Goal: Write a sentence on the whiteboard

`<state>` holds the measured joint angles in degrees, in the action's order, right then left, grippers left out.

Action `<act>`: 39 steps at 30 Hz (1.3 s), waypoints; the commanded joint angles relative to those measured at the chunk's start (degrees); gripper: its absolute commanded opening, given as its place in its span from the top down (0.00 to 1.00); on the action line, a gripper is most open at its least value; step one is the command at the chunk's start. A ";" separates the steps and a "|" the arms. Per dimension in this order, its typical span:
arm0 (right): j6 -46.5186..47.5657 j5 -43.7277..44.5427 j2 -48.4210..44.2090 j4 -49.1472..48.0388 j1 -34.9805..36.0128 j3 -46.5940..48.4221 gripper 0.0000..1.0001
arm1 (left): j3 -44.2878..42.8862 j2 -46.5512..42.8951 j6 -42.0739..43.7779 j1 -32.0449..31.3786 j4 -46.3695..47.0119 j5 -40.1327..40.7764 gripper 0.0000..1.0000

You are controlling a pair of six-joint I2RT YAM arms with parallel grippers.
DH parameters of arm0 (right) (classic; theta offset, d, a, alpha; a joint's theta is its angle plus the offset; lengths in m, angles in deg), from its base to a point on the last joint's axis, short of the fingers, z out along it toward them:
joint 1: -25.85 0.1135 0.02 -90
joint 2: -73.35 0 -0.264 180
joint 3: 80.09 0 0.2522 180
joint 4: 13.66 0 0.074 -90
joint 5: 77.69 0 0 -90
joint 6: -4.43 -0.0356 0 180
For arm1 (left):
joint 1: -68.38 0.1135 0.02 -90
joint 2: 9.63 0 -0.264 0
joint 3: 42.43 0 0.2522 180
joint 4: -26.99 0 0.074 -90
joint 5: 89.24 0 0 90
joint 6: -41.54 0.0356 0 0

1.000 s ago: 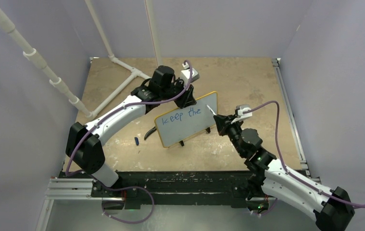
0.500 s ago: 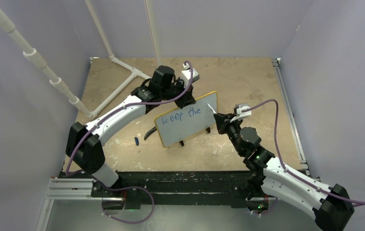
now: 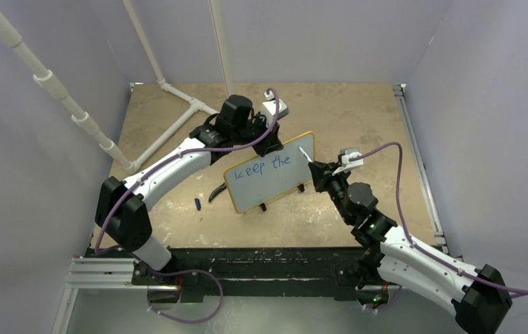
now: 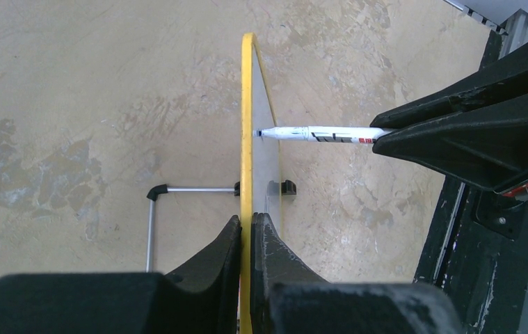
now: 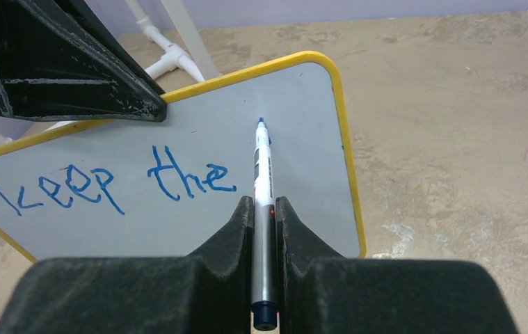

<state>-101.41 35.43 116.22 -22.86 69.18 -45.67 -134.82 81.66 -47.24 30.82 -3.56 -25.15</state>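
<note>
Centre of the top external frame, on a mottled tan table [image 3: 348, 118]: one small rectangular white whiteboard with a thin yellow-orange frame [image 3: 275, 184] and rounded corners. It stands upright on two small black feet, its written face turned toward the lower edge of the frame.

Lettering: the sentence [image 3: 264, 165], blue handwritten marker script in one line reading "keep the" (rising slightly to the right with the board), across the upper half of the face.

Left gripper [image 4: 250, 224]: black jaws closed on the board's top yellow edge, one finger on each face (board seen edge-on in the left wrist view).

Right gripper [image 5: 264, 206]: black jaws clamped on a slim white-and-silver marker with a blue tip [image 5: 262, 163], pointed at the board. The tip meets the white face to the right of "the", near the upper right corner.

Sundries: a small blue cap [image 3: 197, 204] lying on the table, lower left of the board and apart from it. White plastic pipe frame [image 3: 177, 125] at upper left, behind the left arm.
</note>
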 commanded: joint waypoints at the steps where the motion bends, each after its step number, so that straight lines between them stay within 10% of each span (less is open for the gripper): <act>1: -0.11 -1.44 0.27 -1.30 -0.16 0.96 1.00 | -0.69 0.03 1.15 -0.38 1.24 -0.72 1.00; 39: -8.99 -8.19 -3.27 3.55 0.44 -3.64 1.00 | -0.47 -0.14 1.07 -0.34 1.50 -0.62 1.00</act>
<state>-110.00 29.37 117.33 -15.38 69.33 -48.40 -134.82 81.66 -47.24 31.06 -3.43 -23.99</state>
